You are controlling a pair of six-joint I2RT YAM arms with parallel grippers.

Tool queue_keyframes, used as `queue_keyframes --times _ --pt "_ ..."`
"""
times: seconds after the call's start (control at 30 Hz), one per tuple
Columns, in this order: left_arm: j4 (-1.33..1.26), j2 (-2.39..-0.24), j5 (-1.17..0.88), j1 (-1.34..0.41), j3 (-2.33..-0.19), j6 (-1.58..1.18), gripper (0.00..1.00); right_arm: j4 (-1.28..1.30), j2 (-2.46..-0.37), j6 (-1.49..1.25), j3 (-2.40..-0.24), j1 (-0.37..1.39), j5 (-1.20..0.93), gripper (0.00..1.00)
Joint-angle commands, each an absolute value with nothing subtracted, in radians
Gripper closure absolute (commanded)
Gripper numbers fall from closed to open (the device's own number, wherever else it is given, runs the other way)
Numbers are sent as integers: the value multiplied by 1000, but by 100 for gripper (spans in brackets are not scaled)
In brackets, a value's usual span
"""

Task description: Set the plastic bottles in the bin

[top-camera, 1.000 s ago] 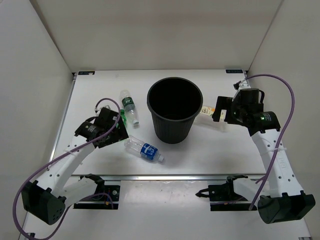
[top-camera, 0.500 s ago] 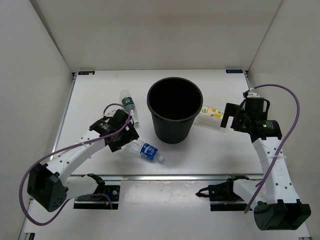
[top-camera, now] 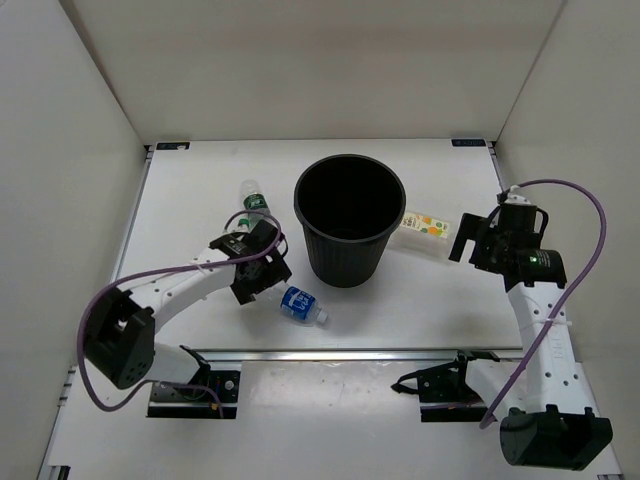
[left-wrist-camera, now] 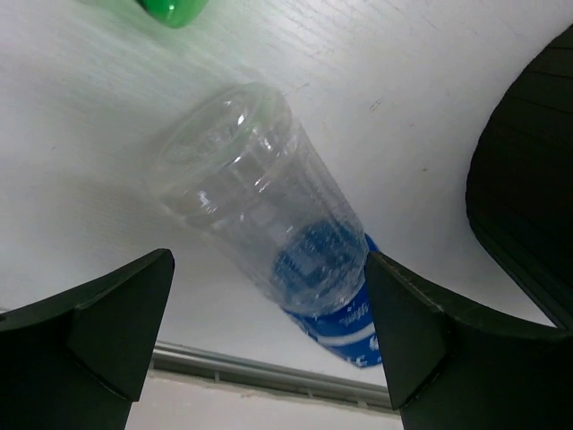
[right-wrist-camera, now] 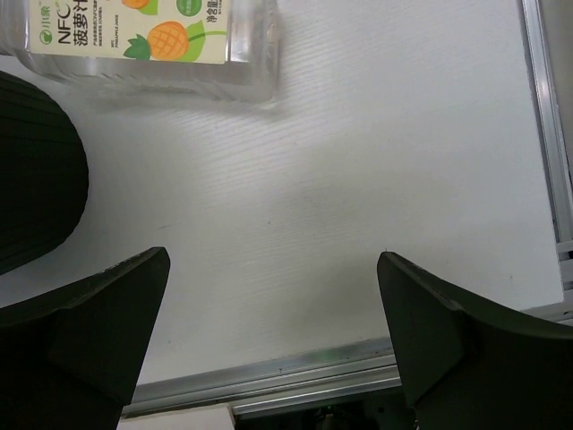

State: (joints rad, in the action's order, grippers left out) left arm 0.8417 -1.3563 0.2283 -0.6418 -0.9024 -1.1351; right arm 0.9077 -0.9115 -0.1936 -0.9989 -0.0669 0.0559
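Observation:
The round black bin stands mid-table. A clear bottle with a blue label lies left of its base. My left gripper is open over the bottle's clear end, one finger on each side, not touching. A clear bottle with a green label lies behind that arm. A bit of bright green plastic shows at the top of the left wrist view. The whitish bottle with the yellow-orange label lies right of the bin. My right gripper is open and empty beside it.
The bin's dark wall fills the right edge of the left wrist view and the left edge of the right wrist view. A metal rail runs along the table's near edge. White walls close in the left, back and right sides.
My left gripper has swung right and toward the near edge, onto the blue-label bottle. My right gripper has drawn back right, away from the yellow-orange label bottle. Both stayed open.

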Motion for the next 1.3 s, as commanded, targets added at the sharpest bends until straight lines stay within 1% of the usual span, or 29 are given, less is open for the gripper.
queue_keyframes --times 0.0,0.07,0.2,0.27,0.3,0.33,0.37,0.43,0.47,0.53,0.6,0.7,0.73,0.8,0.87,0.93,0.97,1.0,1.07,1.13,1.2,1.27 --pt "775 -1416 253 -649 -910 -1157 2 885 -891 -181 -996 -78 51 1" --pt "773 -1460 281 -650 -926 -1149 1 893 -893 -181 -988 -81 61 1" --pt "753 -1516 247 -647 -916 -1129 2 897 -879 -173 -982 -81 83 1" --pt "738 -1506 236 -652 -900 -1135 7 900 -867 -167 -983 -92 89 1" --pt "738 -1493 245 -664 -897 -1137 14 899 -861 -164 -982 -92 81 1" --pt "741 -1491 248 -670 -903 -1131 26 894 -853 -169 -980 -95 86 1" --pt "759 -1476 264 -672 -908 -1140 31 893 -851 -175 -982 -94 75 0" --pt "771 -1447 268 -672 -922 -1128 47 887 -847 -166 -985 -87 69 0" --pt "787 -1422 256 -666 -923 -1120 51 890 -847 -169 -985 -86 68 1" --pt "824 -1350 256 -655 -946 -1097 56 881 -836 -170 -979 -69 81 1" --pt "885 -1278 305 -654 -983 -1069 56 870 -827 -169 -967 -63 66 1" --pt "968 -1169 368 -605 -1101 -988 55 833 -825 -164 -933 -86 11 1" --pt "991 -1137 391 -582 -1171 -942 54 821 -836 -157 -916 -95 -67 1" --pt "1002 -1117 431 -565 -1287 -882 54 747 -868 -112 -905 -100 -142 1" --pt "968 -1112 433 -574 -1432 -783 50 697 -931 -63 -913 -104 -279 1" --pt "941 -1138 471 -604 -1524 -718 48 670 -986 -11 -957 -92 -374 1" --pt "931 -1150 486 -609 -1570 -695 47 655 -1012 33 -968 -78 -370 0" --pt "861 -1181 453 -606 -1600 -652 48 649 -1037 49 -1012 -40 -356 0" --pt "762 -1196 442 -604 -1624 -623 49 617 -1052 75 -1028 -14 -348 1" --pt "662 -1262 405 -643 -1678 -598 47 533 -1031 68 -1013 -29 -391 0" --pt "579 -1362 454 -684 -1735 -537 47 468 -1028 51 -999 -69 -470 1" --pt "517 -1419 463 -713 -1778 -499 45 431 -1038 42 -1020 -83 -506 1"
